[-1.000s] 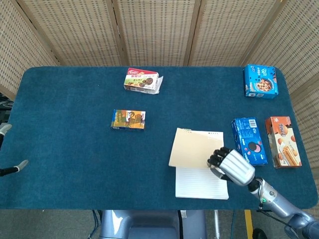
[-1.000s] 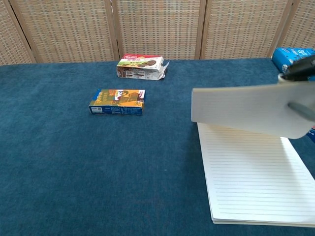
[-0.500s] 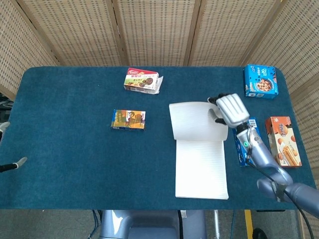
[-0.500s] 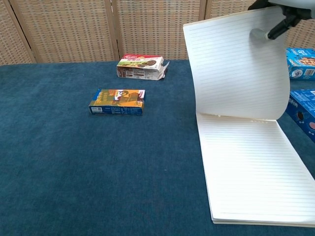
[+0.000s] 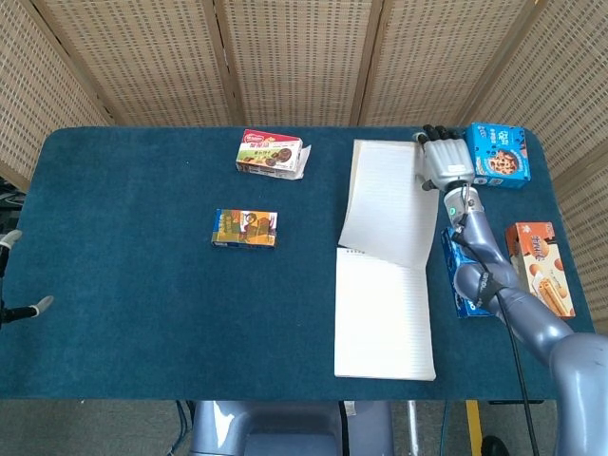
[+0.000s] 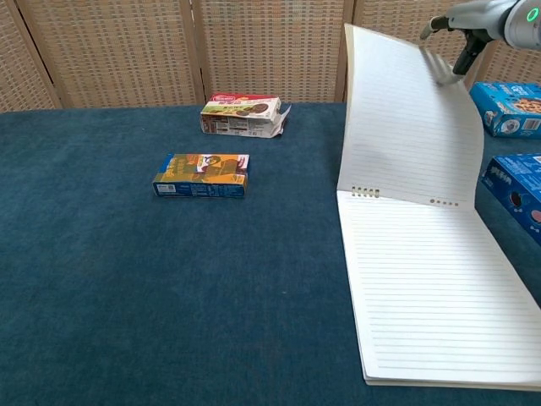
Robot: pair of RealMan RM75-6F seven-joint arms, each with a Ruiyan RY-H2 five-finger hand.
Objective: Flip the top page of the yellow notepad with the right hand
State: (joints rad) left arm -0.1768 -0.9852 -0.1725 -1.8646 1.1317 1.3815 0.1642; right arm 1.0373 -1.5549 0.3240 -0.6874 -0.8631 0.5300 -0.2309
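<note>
The notepad (image 5: 385,318) (image 6: 431,296) lies on the blue table right of centre, with a lined white sheet facing up. Its top page (image 5: 389,199) (image 6: 406,127) stands lifted and swung back over the binding, and its far edge is high above the table. My right hand (image 5: 444,161) (image 6: 461,34) is open at that page's far right corner, not gripping the paper. Only two spread fingertips of my left hand (image 5: 21,309) show at the table's left edge, in the head view alone, and they hold nothing.
A red-and-white snack box (image 5: 271,154) (image 6: 243,115) sits at the back centre, an orange-and-blue box (image 5: 245,228) (image 6: 202,174) left of the pad. Right of the pad lie a light blue box (image 5: 496,154), a dark blue box (image 6: 517,193) and an orange box (image 5: 539,271).
My right hand has carried the top page up from the pad's near end and back over the binding toward the far edge of the table. The left hand stayed put.
</note>
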